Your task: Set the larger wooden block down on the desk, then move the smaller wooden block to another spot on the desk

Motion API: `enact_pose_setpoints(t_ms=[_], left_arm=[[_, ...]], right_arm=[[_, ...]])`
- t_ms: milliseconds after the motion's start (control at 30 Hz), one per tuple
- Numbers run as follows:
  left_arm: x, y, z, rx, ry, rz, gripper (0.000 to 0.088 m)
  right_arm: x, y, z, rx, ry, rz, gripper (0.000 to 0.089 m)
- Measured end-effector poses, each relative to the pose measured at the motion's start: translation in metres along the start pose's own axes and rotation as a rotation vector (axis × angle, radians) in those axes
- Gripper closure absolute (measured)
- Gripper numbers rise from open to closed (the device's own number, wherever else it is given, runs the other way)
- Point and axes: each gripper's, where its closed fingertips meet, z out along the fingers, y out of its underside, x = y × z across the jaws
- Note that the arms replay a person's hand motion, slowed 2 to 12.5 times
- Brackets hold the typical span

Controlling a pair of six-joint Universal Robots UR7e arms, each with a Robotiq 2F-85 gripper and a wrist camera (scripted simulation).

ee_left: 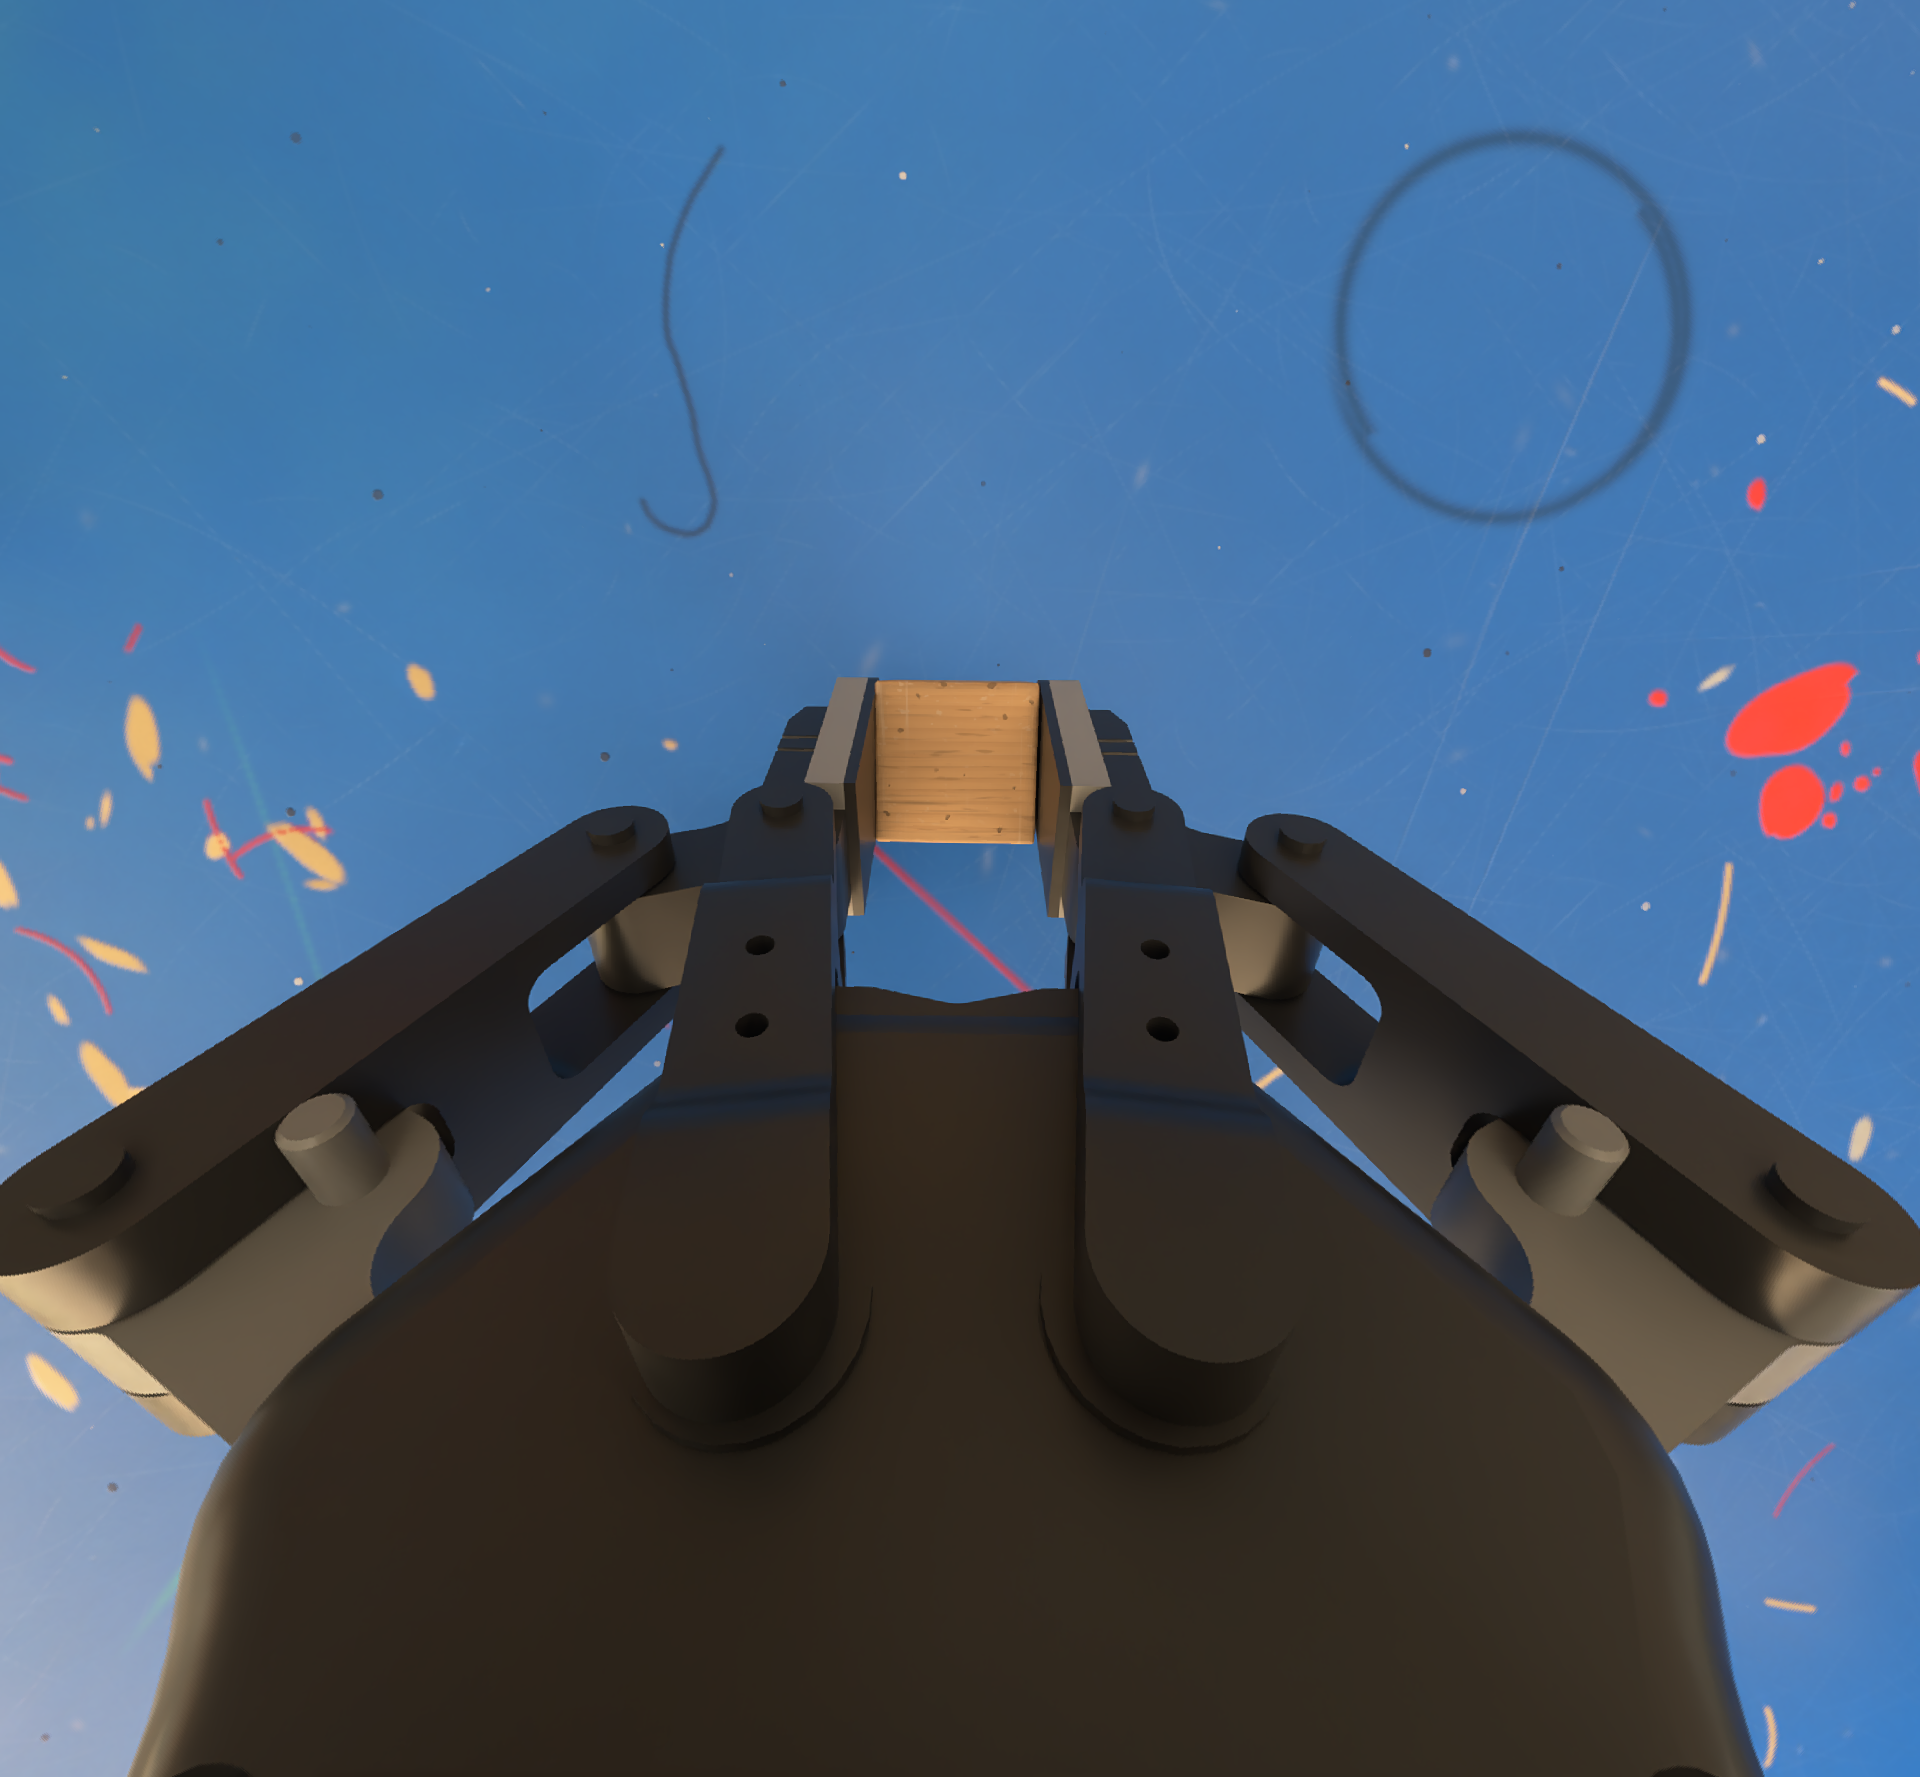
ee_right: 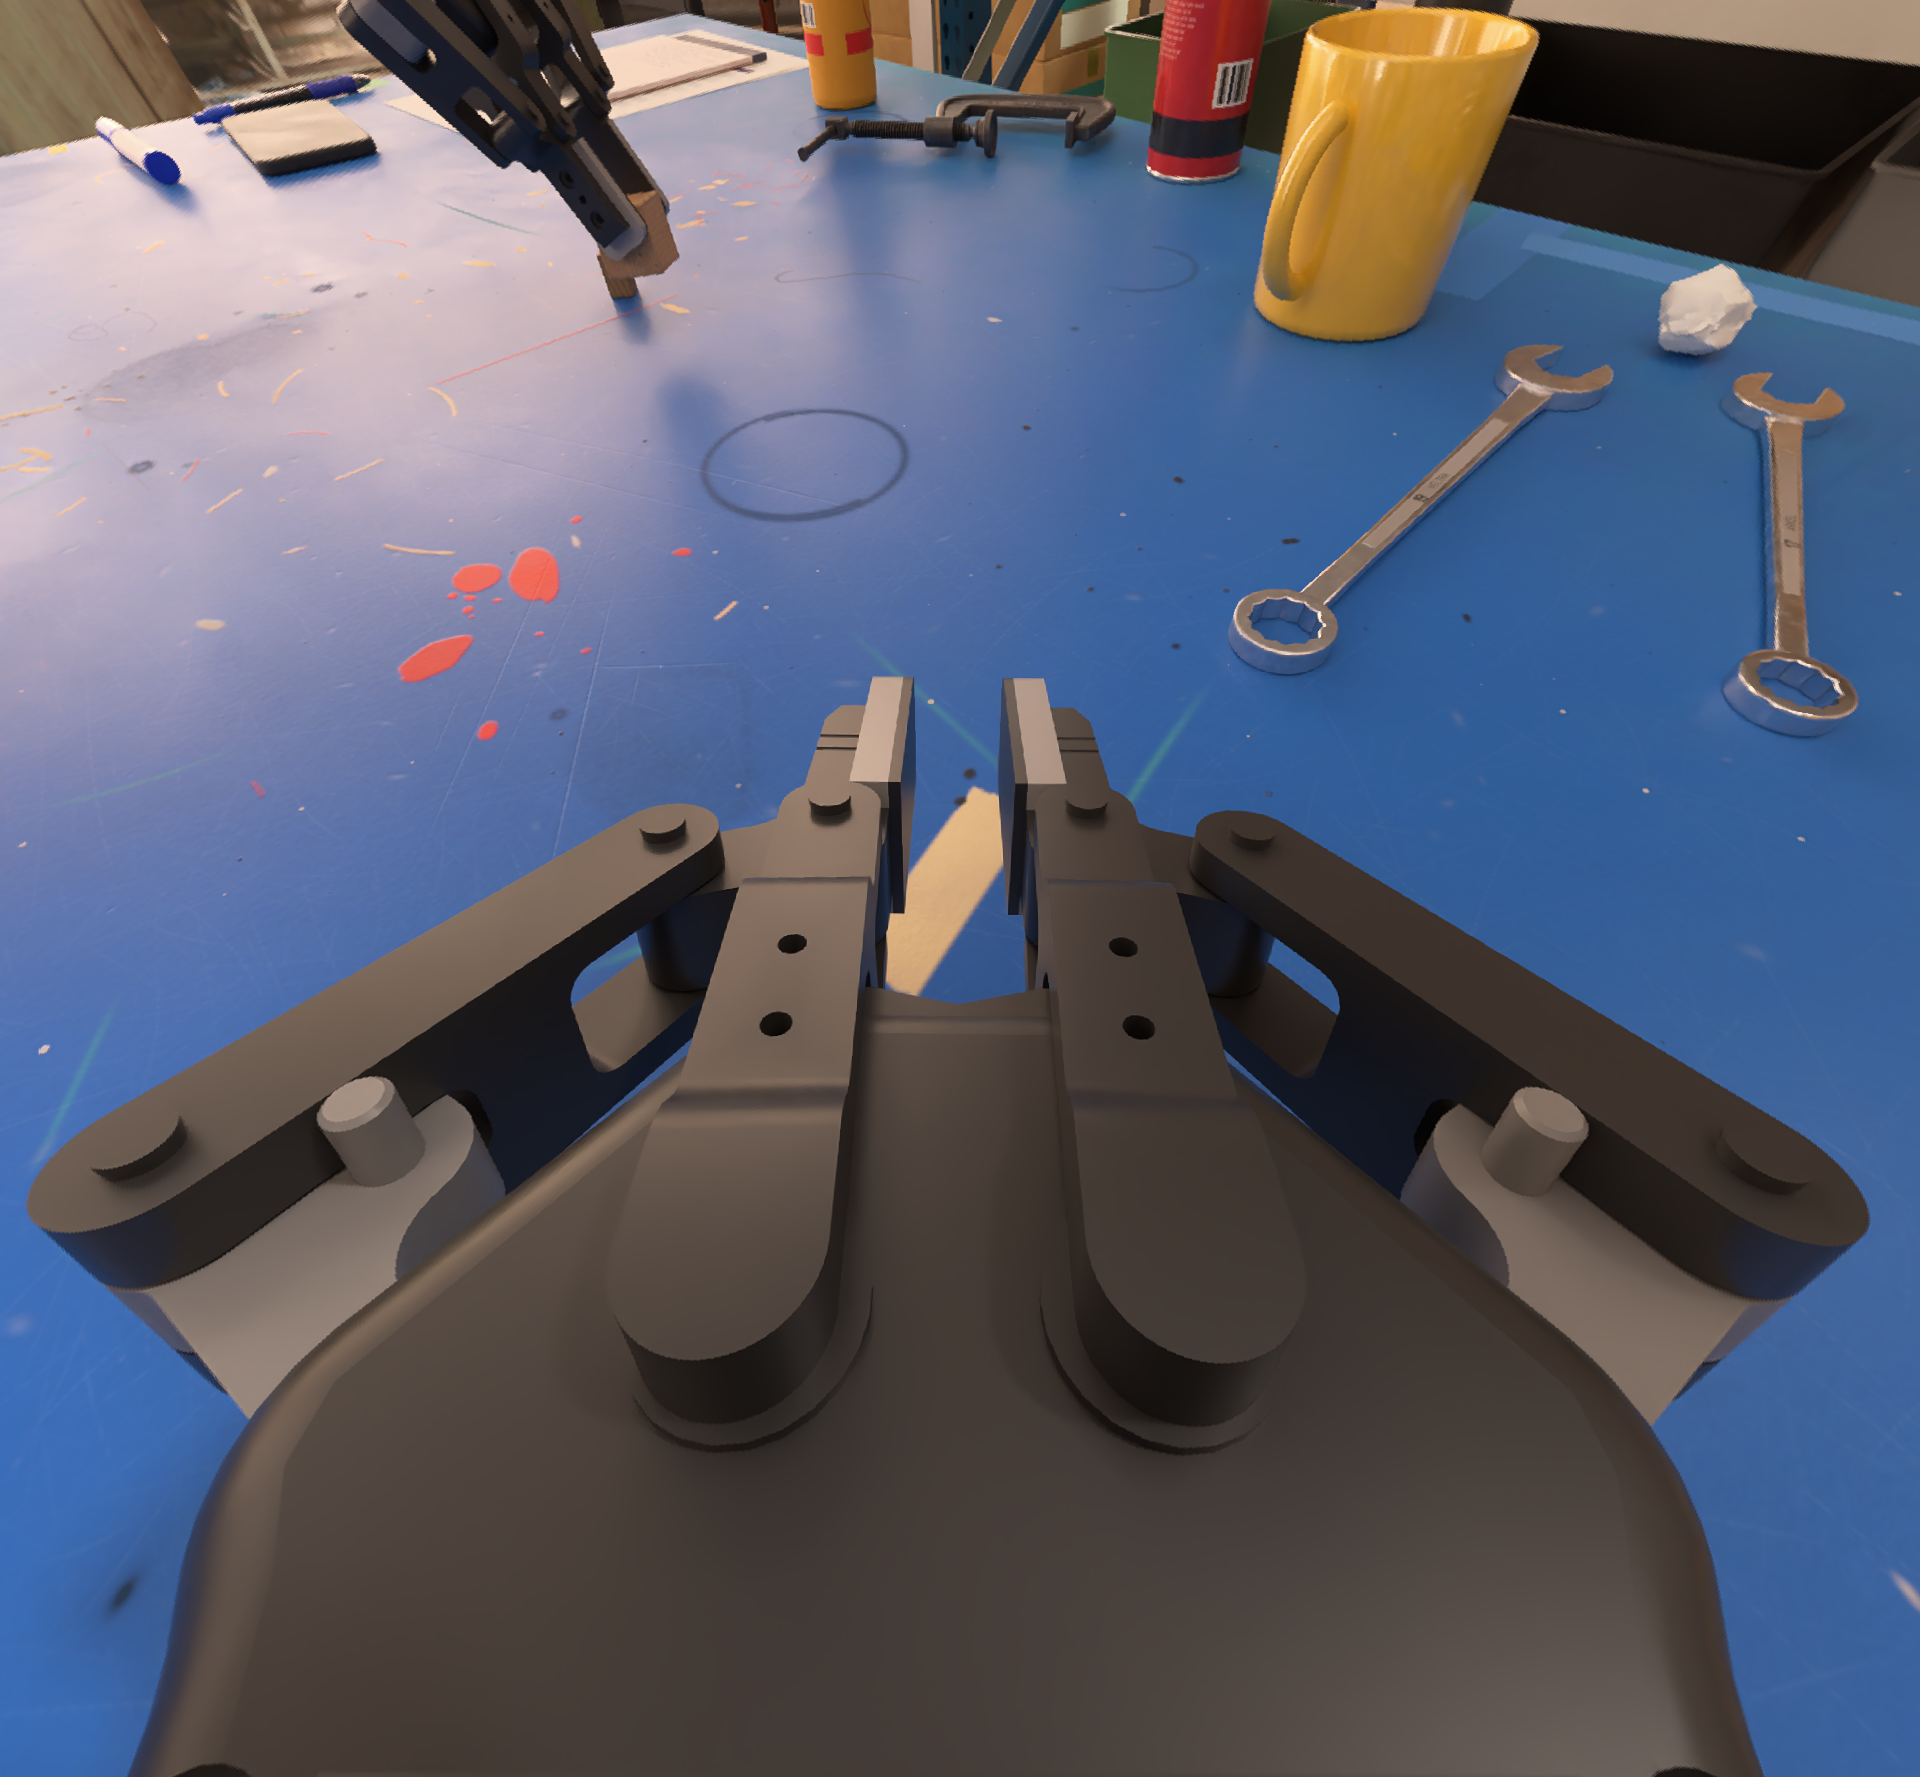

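Now a wooden block [ee_left: 956, 759] is clamped between the pads of the left hand [ee_left: 956, 761], low over the blue counter [ee_left: 1039, 325], its lower corner seemingly just off it. The right hand [ee_right: 957, 730] is seen empty, its fingers narrowly apart.

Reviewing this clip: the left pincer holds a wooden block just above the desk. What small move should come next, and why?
Probably lower it slightly, then open. The left pincer is shut on the wooden block, which in the right wrist view hangs tilted, seemingly just off the blue desk.
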Motion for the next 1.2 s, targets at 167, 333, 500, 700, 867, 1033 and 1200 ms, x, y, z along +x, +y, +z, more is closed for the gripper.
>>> enact_pose_setpoints(t_ms=[167,333,500,700,867,1033,1200], left_arm=[[-0.001,0.005,0.005,-0.035,0.013,0.006,0.0620],[-0.003,0.003,0.009,-0.029,0.015,-0.008,0.0620],[-0.003,0.006,0.014,-0.047,0.029,-0.015,0.0620],[-0.002,0.005,0.017,-0.059,0.039,-0.017,0.0620],[0.003,0.000,0.018,-0.048,0.055,-0.001,0.0620],[0.003,-0.003,0.018,-0.047,0.038,0.020,0.0620],[0.002,-0.003,0.020,-0.061,0.032,0.029,0.0620]], right_arm=[[0.001,-0.002,0.000,0.010,0.005,-0.008,0.0744],[0.002,0.000,0.001,0.001,0.010,-0.012,0.0740],[0.002,0.001,0.001,-0.007,0.014,-0.022,0.0739],[0.002,-0.001,0.000,0.002,0.023,-0.041,0.0742],[0.002,0.000,0.001,0.002,0.018,-0.035,0.0743],[0.002,0.001,0.001,-0.003,0.018,-0.029,0.0741],[0.002,-0.001,-0.001,0.004,0.022,-0.036,0.0741]])
